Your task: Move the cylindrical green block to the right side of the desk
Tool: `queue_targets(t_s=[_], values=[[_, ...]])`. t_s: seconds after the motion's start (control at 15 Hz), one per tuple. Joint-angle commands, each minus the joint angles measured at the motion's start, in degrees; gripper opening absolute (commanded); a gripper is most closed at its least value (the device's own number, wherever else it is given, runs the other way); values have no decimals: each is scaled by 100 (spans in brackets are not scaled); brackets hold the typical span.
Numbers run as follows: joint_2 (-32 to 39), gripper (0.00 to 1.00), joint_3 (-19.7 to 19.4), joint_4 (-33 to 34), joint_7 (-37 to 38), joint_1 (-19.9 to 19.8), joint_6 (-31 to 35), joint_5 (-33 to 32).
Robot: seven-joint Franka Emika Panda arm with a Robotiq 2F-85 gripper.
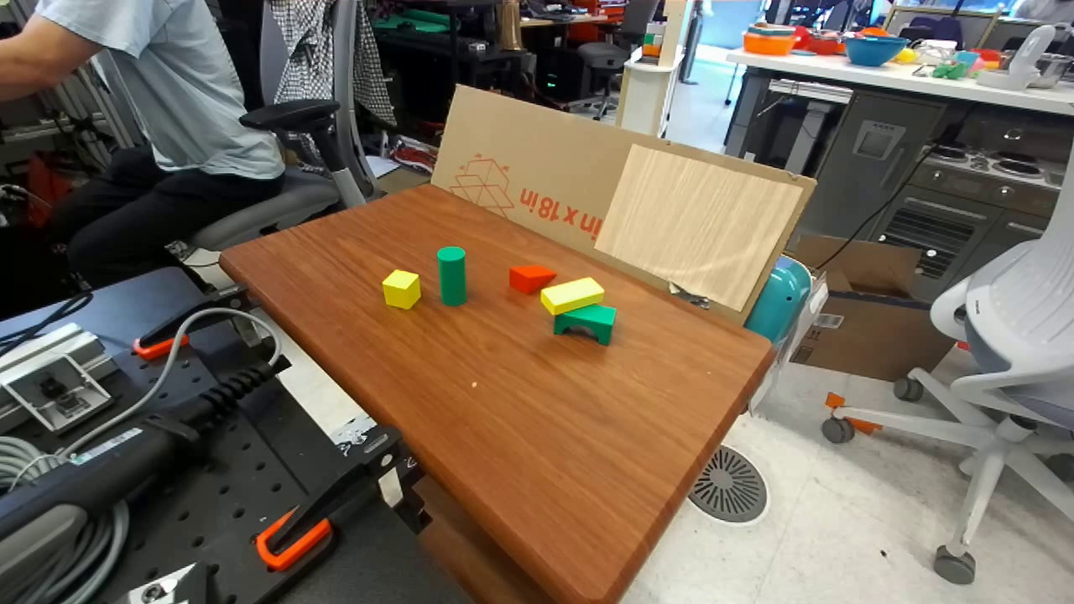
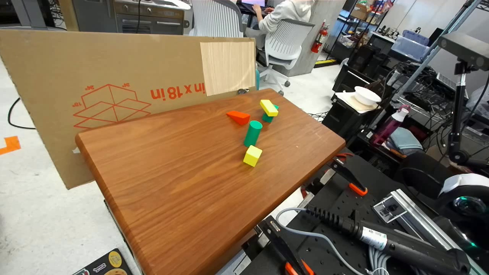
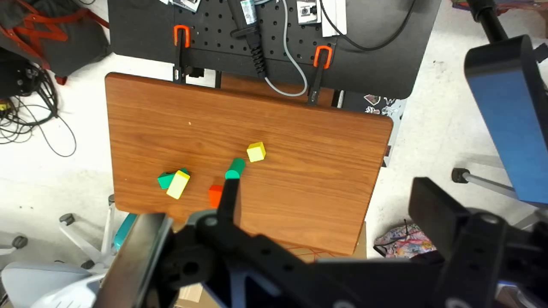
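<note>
The cylindrical green block (image 1: 452,277) stands upright on the reddish-brown wooden desk (image 1: 520,403), beside the yellow cube (image 1: 402,289). An exterior view also shows the green cylinder (image 2: 253,133), the cube (image 2: 252,156) and the bare desk (image 2: 172,183). In the wrist view the green cylinder (image 3: 235,168) is just past the tip of my left-hand finger, which may cover a little of it. My gripper (image 3: 326,182) is wide open, with nothing between its fingers, high above the desk. The gripper shows in neither exterior view.
A red wedge (image 1: 531,278) lies near the cylinder. A yellow rectangular block (image 1: 573,295) rests on a green arch block (image 1: 587,321). A cardboard sheet (image 2: 46,76) stands along one desk edge. Orange-handled clamps (image 1: 294,537) and a black perforated bench (image 3: 274,47) adjoin the opposite edge.
</note>
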Motion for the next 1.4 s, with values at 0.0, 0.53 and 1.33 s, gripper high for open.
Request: queue_targets(t_s=[0.0, 0.53, 1.33], values=[[19, 100, -28, 19, 27, 44, -15, -25], [369, 100, -108, -305, -86, -32, 739, -89], [3056, 100, -1078, -979, -1366, -305, 4186, -279]])
